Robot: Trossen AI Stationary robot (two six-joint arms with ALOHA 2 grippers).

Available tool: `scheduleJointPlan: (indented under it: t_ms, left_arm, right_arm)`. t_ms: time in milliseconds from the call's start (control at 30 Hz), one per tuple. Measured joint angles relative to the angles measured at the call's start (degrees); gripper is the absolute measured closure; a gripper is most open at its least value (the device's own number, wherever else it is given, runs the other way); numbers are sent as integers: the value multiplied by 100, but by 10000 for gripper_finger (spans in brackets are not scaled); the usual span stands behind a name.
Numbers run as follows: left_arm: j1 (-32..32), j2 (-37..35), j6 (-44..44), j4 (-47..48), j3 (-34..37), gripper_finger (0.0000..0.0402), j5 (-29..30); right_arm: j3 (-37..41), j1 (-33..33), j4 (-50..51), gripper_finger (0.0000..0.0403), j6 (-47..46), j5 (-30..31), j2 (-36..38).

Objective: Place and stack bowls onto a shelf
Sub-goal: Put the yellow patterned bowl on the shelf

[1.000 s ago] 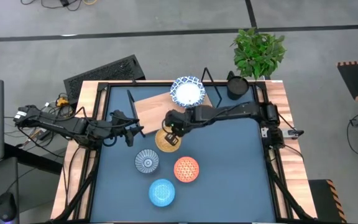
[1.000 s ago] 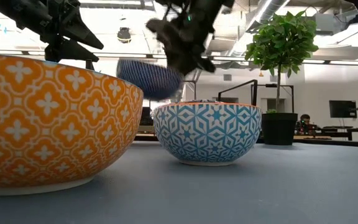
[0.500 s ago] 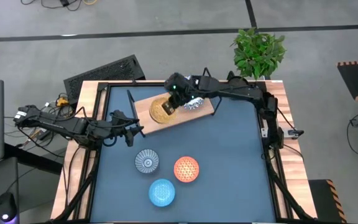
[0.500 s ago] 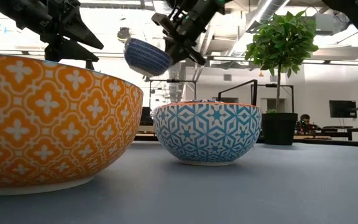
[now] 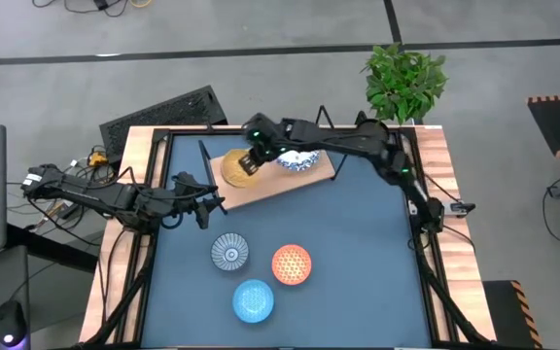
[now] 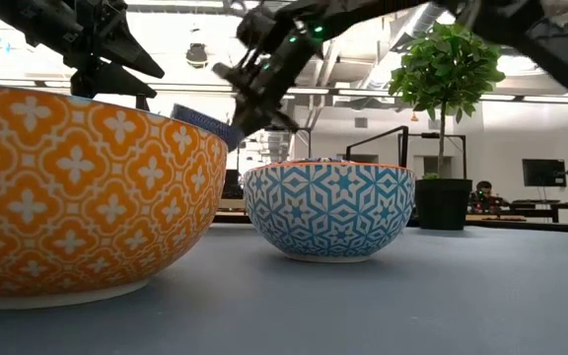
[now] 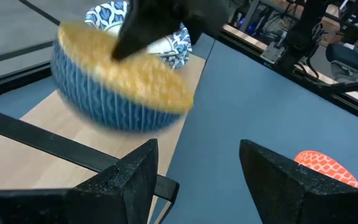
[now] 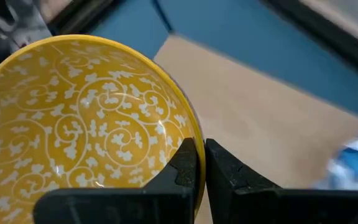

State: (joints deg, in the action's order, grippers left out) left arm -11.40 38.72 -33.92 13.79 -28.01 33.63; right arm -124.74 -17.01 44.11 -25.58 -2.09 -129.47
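My right gripper (image 5: pixel 254 157) is shut on a bowl with a yellow inside and a blue ribbed outside (image 5: pixel 238 168), over the left part of the light-wood shelf board (image 5: pixel 270 183). The bowl also shows in the left wrist view (image 7: pixel 114 93) and the low view (image 6: pixel 205 123). A white bowl with a blue-patterned rim rests on the board's far right part. A grey-blue patterned bowl (image 5: pixel 229 253), a red-orange bowl (image 5: pixel 292 263) and a light-blue bowl (image 5: pixel 253 299) stand on the blue tabletop. My left gripper (image 5: pixel 205 201) is open and empty, left of the board. My right gripper pinches the yellow bowl's rim (image 8: pixel 195 148), one finger (image 8: pixel 185 171) inside the bowl and one finger (image 8: pixel 224 174) outside. The fingers slant down from the table's right and far side. The bowl is tilted over the board (image 8: pixel 272 118); I cannot tell whether it touches the board.
The shelf's black wire frame (image 5: pixel 205 160) rises at the board's left and far ends. A black cup (image 5: pixel 370 134) and a potted plant (image 5: pixel 404 83) stand at the far right. The tabletop right of the three bowls (image 5: pixel 377 262) is bare.
My right gripper has carried the yellow bowl from the table just in front of the board toward the far and left edges. The bowl is now over the board's left part. It has tipped further as it went. My left arm has kept still.
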Motion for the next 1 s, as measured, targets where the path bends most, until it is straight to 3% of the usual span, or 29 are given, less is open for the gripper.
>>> scheduleJointPlan:
  t_ms: [133, 233, 433, 1000]
  left_arm:
    - [0, 0, -1, 21, 0, 188, -3]
    - [0, -3, -30, 69, 0, 188, -11]
    - [0, 68, -178, 104, -2, 188, -13]
    - [-11, 103, -399, 86, -2, 188, 13]
  right_arm:
    - [-1048, 65, 621, 368, 196, 25, -674]
    - [-751, 24, 520, 368, 145, 22, -568]
    - [-959, -163, 1207, 368, 255, 133, -658]
    - [-971, -265, 1273, 368, 368, 374, -704]
